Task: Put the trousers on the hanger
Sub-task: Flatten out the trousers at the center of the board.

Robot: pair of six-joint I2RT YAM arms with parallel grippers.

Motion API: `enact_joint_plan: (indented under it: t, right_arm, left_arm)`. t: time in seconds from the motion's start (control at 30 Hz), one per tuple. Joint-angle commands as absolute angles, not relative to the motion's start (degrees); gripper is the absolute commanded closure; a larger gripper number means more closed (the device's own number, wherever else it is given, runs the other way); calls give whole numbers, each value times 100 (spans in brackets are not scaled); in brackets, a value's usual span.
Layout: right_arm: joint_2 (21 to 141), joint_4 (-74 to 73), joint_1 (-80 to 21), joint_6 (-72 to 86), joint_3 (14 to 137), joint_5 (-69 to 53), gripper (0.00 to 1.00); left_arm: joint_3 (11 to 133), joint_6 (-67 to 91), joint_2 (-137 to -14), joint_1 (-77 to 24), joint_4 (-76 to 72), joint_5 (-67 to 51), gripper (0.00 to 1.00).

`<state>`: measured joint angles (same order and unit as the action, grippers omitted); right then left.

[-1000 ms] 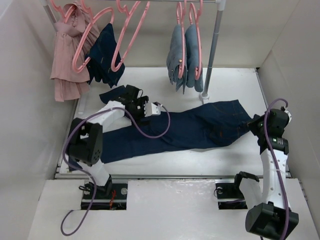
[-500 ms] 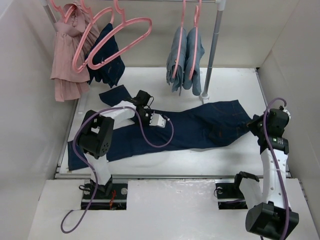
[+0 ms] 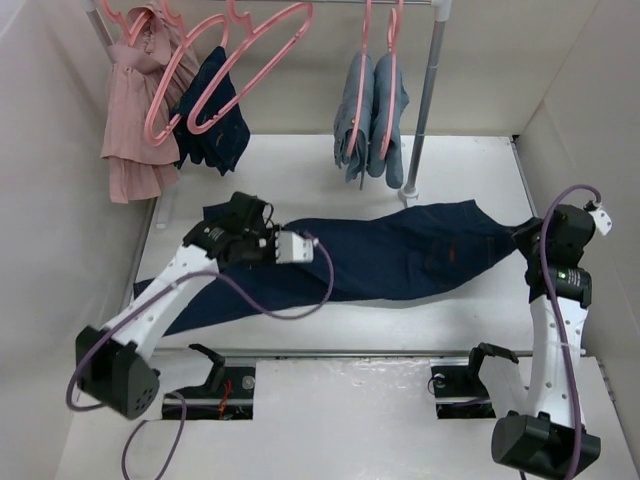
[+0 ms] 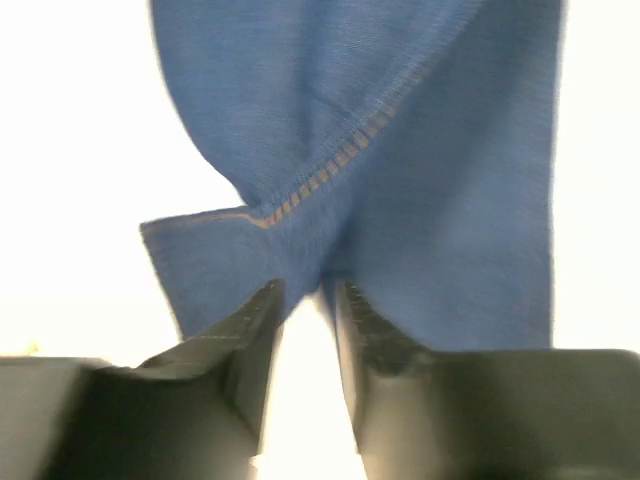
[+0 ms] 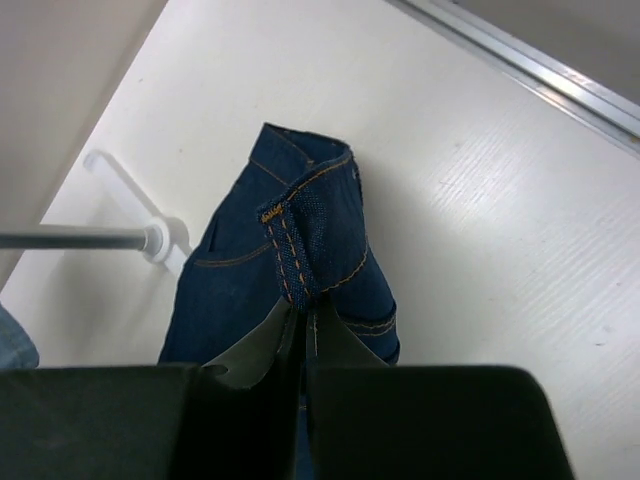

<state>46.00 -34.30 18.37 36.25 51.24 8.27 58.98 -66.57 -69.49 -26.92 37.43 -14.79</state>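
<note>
1. The navy jeans (image 3: pixel 400 255) (dark denim, orange-tan stitching) lie stretched lengthwise across the white table (image 3: pixel 470 160).
2. The left gripper (image 4: pixel 305 295) is empty, parted above the jeans.
3. The right gripper (image 5: pixel 300 318) clamps the waistband.

Top view: bright, even, diffuse light, with soft faint shadows on the white worktop (image 3: pixel 300 165) along the trousers (image 3: pixel 400 255). Left wrist view is blown out: background pure white, denim blurred, left hand (image 4: pixel 308 295) dark and soft. Right wrist view is sharper, stitching crisp. The right hand (image 5: pixel 303 315) sits close to the lens, dark, out of focus. Mild glare on the metal rail at top right.
</note>
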Motion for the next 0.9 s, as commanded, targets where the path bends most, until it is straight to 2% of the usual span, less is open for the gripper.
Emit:
enact_joint_plan:
  t: [0.0,0.03,0.07,0.1,0.17,0.23,0.3,0.33,0.43,0.47,0.57,0.63,0.87]
  right_arm:
    - [4526,-3489,1863,3656,5467,1519,100]
    - [4526,-3489,1863,3656,5536,1590,100]
    - [4526,-3489,1863,3656,5633,1643,100]
    - [4579,-3489,1863,3595,5686,1644,100]
    - [4640,-3489,1863,3595,5835,1714,100]
    - [4729,-3489,1863,3542,5923,1714,100]
    - [4790,-3437,1863,3489,5924,1714,100]
    - [4790,-3437,1863,3428,5924,1627,100]
    - [4790,-3384,1863,3376,5854,1521,100]
    - [4790,-3384,1863,3323,5854,1521,100]
    - [4737,-3506,1863,3200,5731,1582,100]
    - [4676,-3507,1863,3138,5626,1530,100]
    - [4676,-3507,1863,2980,5520,1240,100]
  left_arm:
    - [5275,-6926,-6593,-3093,5675,-1977,61]
    - [5065,-7030,-6540,-3181,6104,-1978,53]
    - [4976,-7031,-6539,-3260,6256,-1978,40]
    - [4905,-7031,-6539,-3313,6371,-1978,37]
    - [4826,-6944,-6679,-3375,6460,-1750,37]
    - [4938,-6445,-7030,-3218,6163,-1505,48]
    - [5386,-5796,-7389,-2797,4962,-1425,53]
    - [5597,-5166,-7522,-2342,4548,-1520,53]
    - [6449,-3872,-8170,-1856,3053,-1338,50]
    - [6634,-3110,-8357,-1855,2798,-971,50]
    - [7153,-2227,-9051,-1601,2225,-590,50]
    - [7530,-1375,-9709,-1521,1900,23,45]
    - [7804,-713,-10599,-1696,1346,955,41]
